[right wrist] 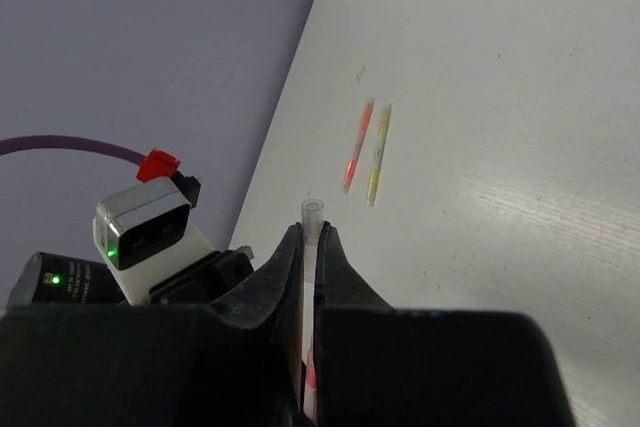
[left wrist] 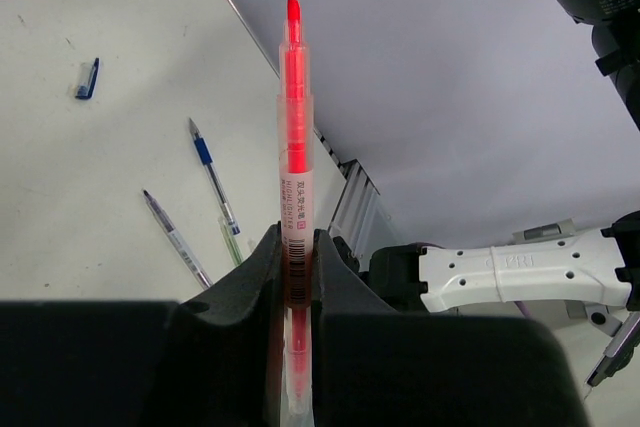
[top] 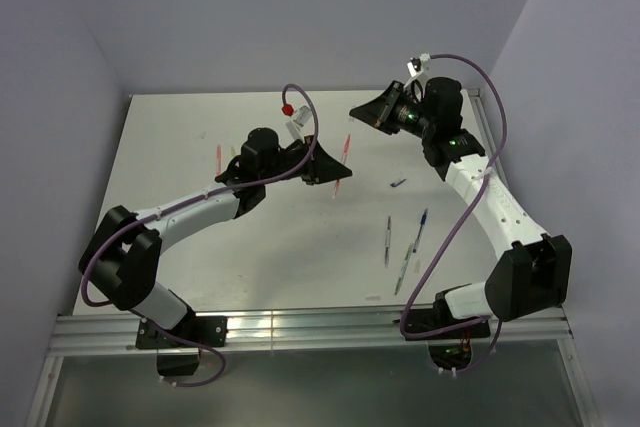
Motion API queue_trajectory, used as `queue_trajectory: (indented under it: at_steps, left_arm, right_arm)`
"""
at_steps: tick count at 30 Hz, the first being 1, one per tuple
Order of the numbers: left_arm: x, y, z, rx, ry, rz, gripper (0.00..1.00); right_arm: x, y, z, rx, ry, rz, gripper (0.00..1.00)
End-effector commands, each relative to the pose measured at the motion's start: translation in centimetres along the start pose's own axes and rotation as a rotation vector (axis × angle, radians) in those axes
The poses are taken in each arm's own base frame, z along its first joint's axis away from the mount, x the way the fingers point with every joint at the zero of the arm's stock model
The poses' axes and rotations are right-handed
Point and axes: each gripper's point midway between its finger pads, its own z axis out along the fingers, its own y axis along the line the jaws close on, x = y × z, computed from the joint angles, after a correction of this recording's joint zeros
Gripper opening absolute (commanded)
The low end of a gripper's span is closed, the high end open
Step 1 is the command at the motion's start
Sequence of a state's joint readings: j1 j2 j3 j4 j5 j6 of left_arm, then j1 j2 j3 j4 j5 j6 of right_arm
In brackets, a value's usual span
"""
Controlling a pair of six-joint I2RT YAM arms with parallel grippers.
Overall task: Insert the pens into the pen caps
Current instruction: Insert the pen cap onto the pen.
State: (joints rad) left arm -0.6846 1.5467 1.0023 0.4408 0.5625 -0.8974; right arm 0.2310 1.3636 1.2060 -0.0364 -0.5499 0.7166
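My left gripper point(left wrist: 297, 247) is shut on a red-pink pen point(left wrist: 296, 127), which stands up out of the jaws with its tip bare. From above, this pen point(top: 337, 189) hangs over the table's middle, crosswise in the left gripper point(top: 343, 162). My right gripper point(right wrist: 311, 237) is shut on a clear pen cap point(right wrist: 311, 215) whose open end pokes past the fingertips. Seen from above, the right gripper point(top: 357, 113) sits a short way behind and right of the red pen, apart from it. Grey point(top: 388, 240), blue point(top: 422, 227) and green-clear point(top: 405, 267) pens lie at the near right.
A dark blue cap point(top: 398, 183) lies alone right of centre. An orange pen point(right wrist: 358, 145) and a yellow pen point(right wrist: 378, 152) lie side by side at the far left of the table, close to the wall. The left arm's wrist camera point(right wrist: 145, 227) shows close to the right gripper.
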Motion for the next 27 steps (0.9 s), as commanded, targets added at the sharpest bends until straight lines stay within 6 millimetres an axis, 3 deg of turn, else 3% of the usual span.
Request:
queue_trajectory:
  at_steps: [1,5,27]
  left_arm:
    - [-1.1,-2.1,-0.1,0.056,-0.018,0.074,0.00]
    - [-1.2,-2.2,-0.1,0.049,-0.019,0.081,0.00]
    - [-1.7,-1.8,-0.1,0.019,-0.027,0.094,0.00]
  right_arm:
    - [-1.4,2.1,-0.9,-0.065,-0.045,-0.054,0.00]
    - [-1.7,2.4,-0.9,-0.067,-0.051,-0.068,0.00]
    - [1.1,1.1,-0.2,0.045,0.007,-0.106,0.00]
